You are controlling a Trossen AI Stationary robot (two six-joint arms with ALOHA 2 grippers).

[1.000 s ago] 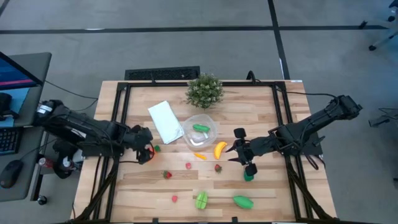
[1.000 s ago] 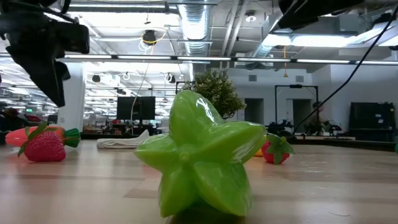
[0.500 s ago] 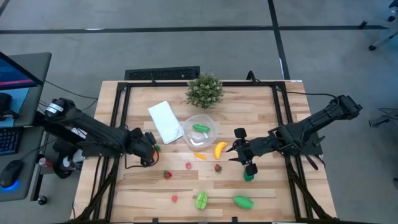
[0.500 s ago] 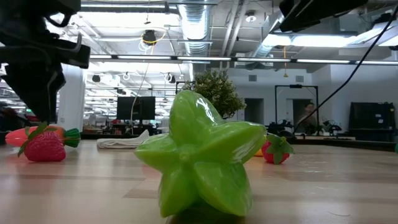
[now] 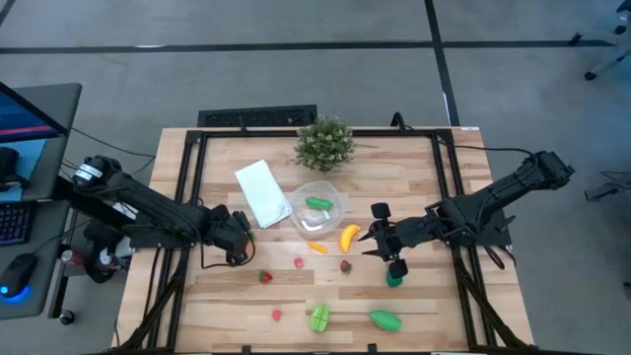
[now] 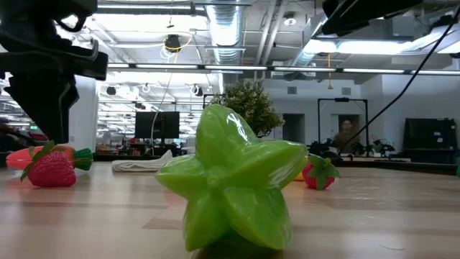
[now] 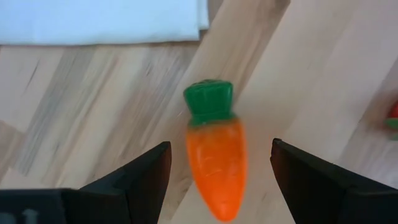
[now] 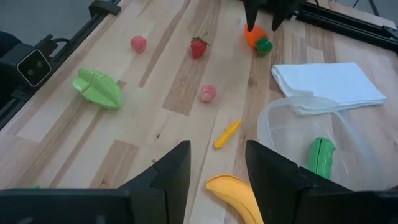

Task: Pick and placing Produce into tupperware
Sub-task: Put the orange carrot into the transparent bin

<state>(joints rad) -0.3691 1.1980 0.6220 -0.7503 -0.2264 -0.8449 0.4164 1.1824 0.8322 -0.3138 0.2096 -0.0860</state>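
Observation:
An orange toy carrot point(image 7: 214, 158) with a green top lies on the wooden table, next to the white flat piece point(image 7: 99, 18). My left gripper point(image 5: 241, 245) is open right over the carrot, one finger on either side and not touching it. The clear round tupperware point(image 5: 317, 207) stands mid-table with a green piece point(image 5: 317, 203) inside. My right gripper point(image 5: 380, 240) is open and empty beside the yellow banana point(image 5: 349, 237), which lies on the table. In the low view the left gripper point(image 6: 47, 72) stands above the carrot point(image 6: 68, 152).
Loose produce lies on the near half: strawberries point(image 5: 265, 277) point(image 5: 345, 266), a green star fruit point(image 5: 318, 318), a green piece point(image 5: 385, 319) and a small orange piece point(image 5: 316, 248). A bushy potted plant point(image 5: 324, 143) stands at the far edge. Black frame rails run along both sides.
My left gripper has gone a little down, and now stands over the carrot, hiding it in the high view. Its fingers stay open.

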